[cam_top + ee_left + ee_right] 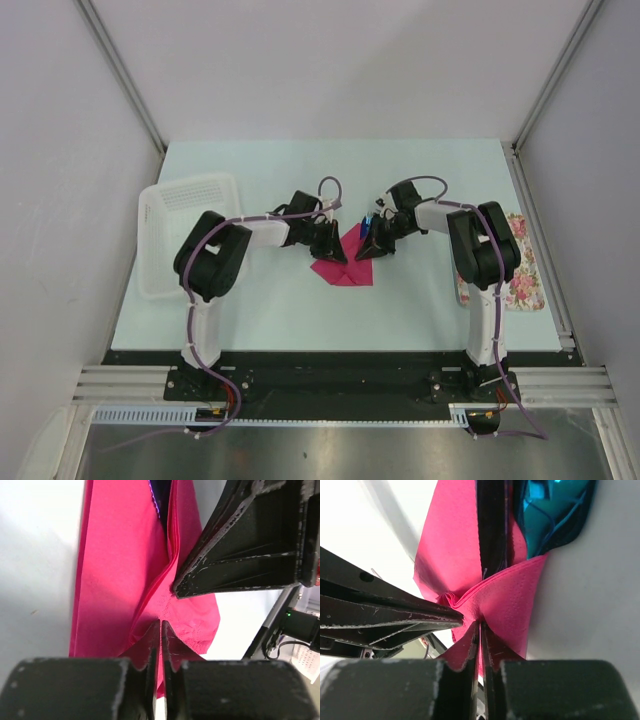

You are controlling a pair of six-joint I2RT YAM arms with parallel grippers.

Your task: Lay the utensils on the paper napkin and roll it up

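1. Placing is looking done. The utensils (492, 530) are lying inside the paper napkin (340, 268), with pink paper folding up at one end of them.
2. Rolling is looking only partly done. The napkin is showing as a loose, creased bundle rather than a tight tube, so the roll is judged to be left.
3. The left gripper (161, 627) is pinching the napkin. Its jaws are closed to a thin slit with pink paper caught between the tips.
4. The right gripper (480, 627) is doing the same, nipping a bunched fold right at its tips.
5. The napkin is sitting directly between the two grippers, with both sets of tips meeting at one gathered spot.
6. The top view is giving only the layout. The white basket (165, 230) is lying outboard of the left arm and the floral tray (525, 270) outboard of the right. The pinch itself is hidden there.
7. The wrist views are showing the grips. Only the right wrist is showing a shiny blue utensil head poking out ahead of the tips. The left wrist is showing just a dark sliver.
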